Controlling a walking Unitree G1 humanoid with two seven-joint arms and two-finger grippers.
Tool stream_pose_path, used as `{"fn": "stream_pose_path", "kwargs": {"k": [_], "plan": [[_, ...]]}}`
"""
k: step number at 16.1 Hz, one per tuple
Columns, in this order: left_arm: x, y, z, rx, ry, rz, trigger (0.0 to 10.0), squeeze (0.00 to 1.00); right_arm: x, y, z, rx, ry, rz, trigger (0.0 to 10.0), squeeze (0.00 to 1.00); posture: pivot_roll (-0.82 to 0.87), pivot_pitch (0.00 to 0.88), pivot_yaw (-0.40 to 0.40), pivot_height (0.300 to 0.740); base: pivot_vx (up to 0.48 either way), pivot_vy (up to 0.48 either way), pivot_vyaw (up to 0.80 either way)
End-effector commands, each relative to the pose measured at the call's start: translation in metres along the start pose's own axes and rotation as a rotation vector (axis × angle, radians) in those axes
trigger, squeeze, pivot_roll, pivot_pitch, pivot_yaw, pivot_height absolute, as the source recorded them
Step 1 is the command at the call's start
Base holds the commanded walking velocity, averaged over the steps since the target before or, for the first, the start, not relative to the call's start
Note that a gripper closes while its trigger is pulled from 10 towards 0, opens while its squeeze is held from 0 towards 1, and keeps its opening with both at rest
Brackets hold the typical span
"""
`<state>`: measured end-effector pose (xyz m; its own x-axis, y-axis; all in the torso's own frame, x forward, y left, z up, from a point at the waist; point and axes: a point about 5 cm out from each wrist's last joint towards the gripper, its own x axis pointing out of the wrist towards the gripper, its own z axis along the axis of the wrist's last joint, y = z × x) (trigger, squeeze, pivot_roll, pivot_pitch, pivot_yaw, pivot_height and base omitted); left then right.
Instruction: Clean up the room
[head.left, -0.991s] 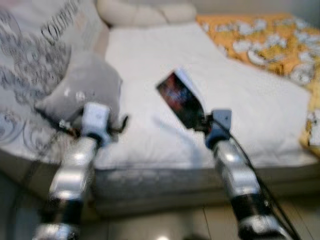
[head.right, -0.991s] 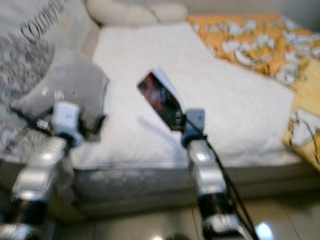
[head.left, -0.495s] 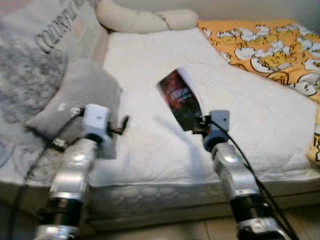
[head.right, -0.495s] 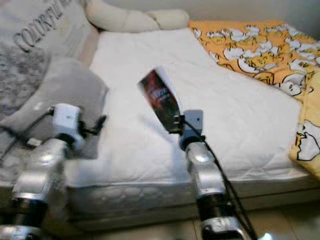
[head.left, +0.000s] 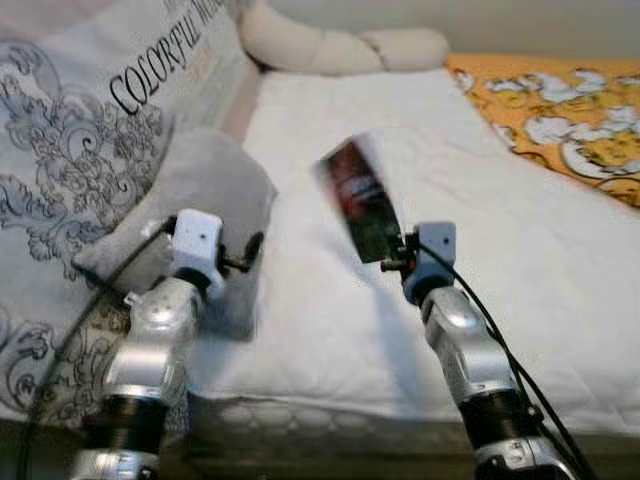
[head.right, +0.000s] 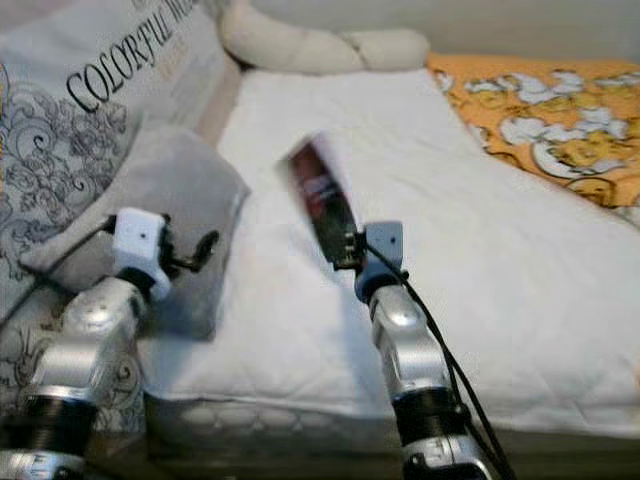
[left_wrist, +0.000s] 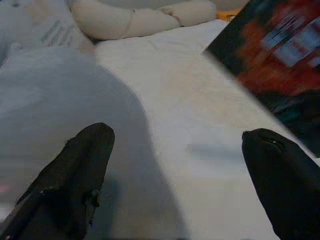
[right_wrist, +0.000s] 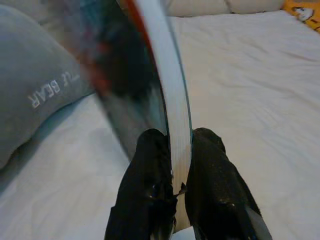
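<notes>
Right wrist view: right hand (right_wrist: 180, 165), fingers closed on the lower edge of a dark-covered book (right_wrist: 125, 75), held upright and tilted above the white mattress (head.left: 520, 270) of the bed. Left hand (left_wrist: 175, 180), fingers spread wide, holding nothing, beside the grey pillow (head.left: 205, 195) at the patterned cushion (head.left: 90, 130). Risk, judged: the grip takes only a narrow strip of the book's edge, so the weight of the tall cover could pivot it between the fingers or slip it out onto the mattress during any quick swing.
</notes>
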<state>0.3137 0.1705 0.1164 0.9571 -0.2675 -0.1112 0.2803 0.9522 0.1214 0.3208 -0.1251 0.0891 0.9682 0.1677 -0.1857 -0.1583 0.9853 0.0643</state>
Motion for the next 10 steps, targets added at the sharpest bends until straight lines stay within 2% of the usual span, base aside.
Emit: {"fn": "stream_pose_path", "kwargs": {"k": [1, 3, 5, 8, 9, 10], "plan": [[-0.001, 0.005, 0.005, 0.022, -0.016, 0.010, 10.0, 0.40, 0.002, 0.001, 0.017, 0.025, -0.067, 0.019, 10.0, 0.00, 0.03, 0.000, -0.010, 0.740, 0.379, 0.000, 0.00], [-0.001, 0.005, 0.007, 0.025, -0.021, 0.007, 10.0, 0.39, 0.001, 0.004, 0.019, 0.046, -0.058, 0.047, 10.0, 0.00, 0.03, 0.000, -0.014, 0.740, 0.324, 0.000, 0.00], [-0.003, 0.001, 0.010, 0.046, -0.032, -0.047, 10.0, 0.38, 0.002, 0.010, 0.022, 0.092, -0.049, 0.097, 10.0, 0.00, 0.03, 0.000, -0.013, 0.740, 0.000, 0.000, 0.00], [-0.006, -0.007, 0.013, 0.086, -0.025, -0.154, 10.0, 0.38, 0.008, 0.013, 0.023, 0.123, 0.016, 0.154, 10.0, 0.00, 0.03, 0.000, -0.013, 0.740, 0.000, 0.000, 0.00], [-0.008, -0.008, 0.015, 0.111, -0.020, -0.203, 10.0, 0.39, 0.012, 0.015, 0.024, 0.153, 0.061, 0.197, 10.0, 0.00, 0.03, 0.000, -0.015, 0.740, 0.000, 0.000, 0.00], [-0.012, -0.006, 0.018, 0.165, -0.007, -0.276, 10.0, 0.38, 0.019, 0.019, 0.028, 0.225, 0.119, 0.266, 10.0, 0.00, 0.04, 0.000, -0.022, 0.740, 0.000, 0.000, 0.00]]}}
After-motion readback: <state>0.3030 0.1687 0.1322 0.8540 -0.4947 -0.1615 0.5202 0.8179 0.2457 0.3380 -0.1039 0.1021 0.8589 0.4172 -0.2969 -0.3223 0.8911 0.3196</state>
